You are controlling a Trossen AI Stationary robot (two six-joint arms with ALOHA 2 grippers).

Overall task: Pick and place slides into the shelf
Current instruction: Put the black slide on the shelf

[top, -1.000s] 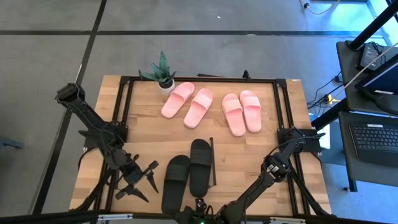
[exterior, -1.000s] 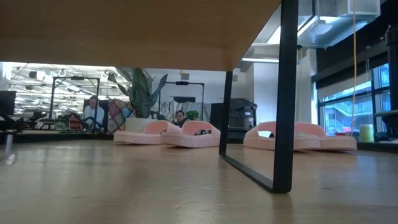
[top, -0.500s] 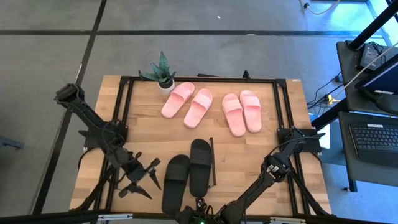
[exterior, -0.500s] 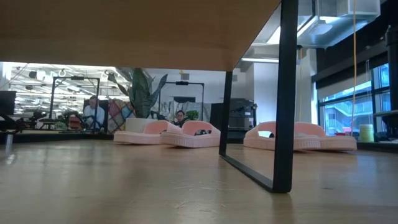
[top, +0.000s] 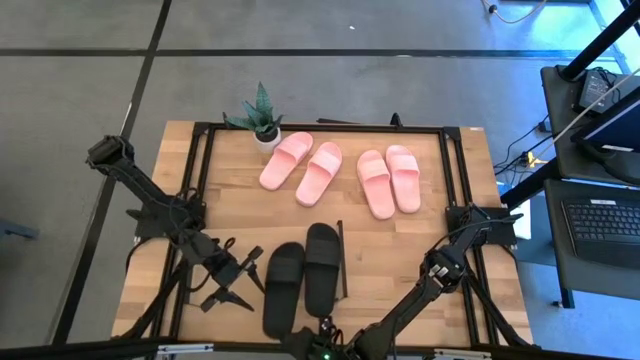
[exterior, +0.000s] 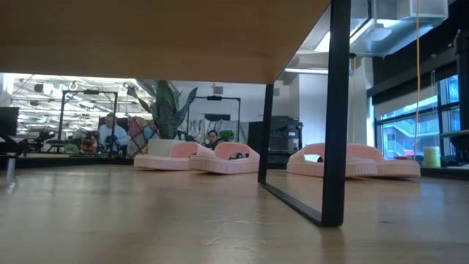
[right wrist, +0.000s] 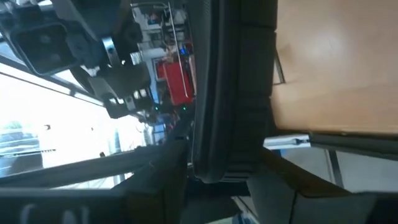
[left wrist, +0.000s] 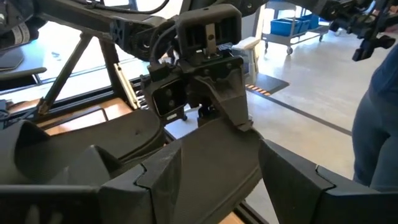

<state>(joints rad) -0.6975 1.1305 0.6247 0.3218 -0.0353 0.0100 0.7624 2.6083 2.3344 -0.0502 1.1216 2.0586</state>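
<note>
Two black slides (top: 300, 280) lie on the shelf at the tabletop's (top: 230, 215) near edge in the high view, four pink slides (top: 340, 172) toward the far edge, left gripper (top: 235, 283) spread open beside the black pair. Low view: shelf (exterior: 220, 37) overhead. Right wrist view: right gripper (right wrist: 217, 162) fingers straddle a black slide's edge; whether they pinch it, I cannot tell.

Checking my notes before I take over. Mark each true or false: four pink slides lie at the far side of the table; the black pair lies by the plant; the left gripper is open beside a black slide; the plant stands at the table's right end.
1. Four pink slides at the far side: true.
2. Black pair by the plant: false, it lies at the near edge.
3. Left gripper open beside a black slide: true.
4. Plant at the right end: false, far edge, left of centre.
</note>
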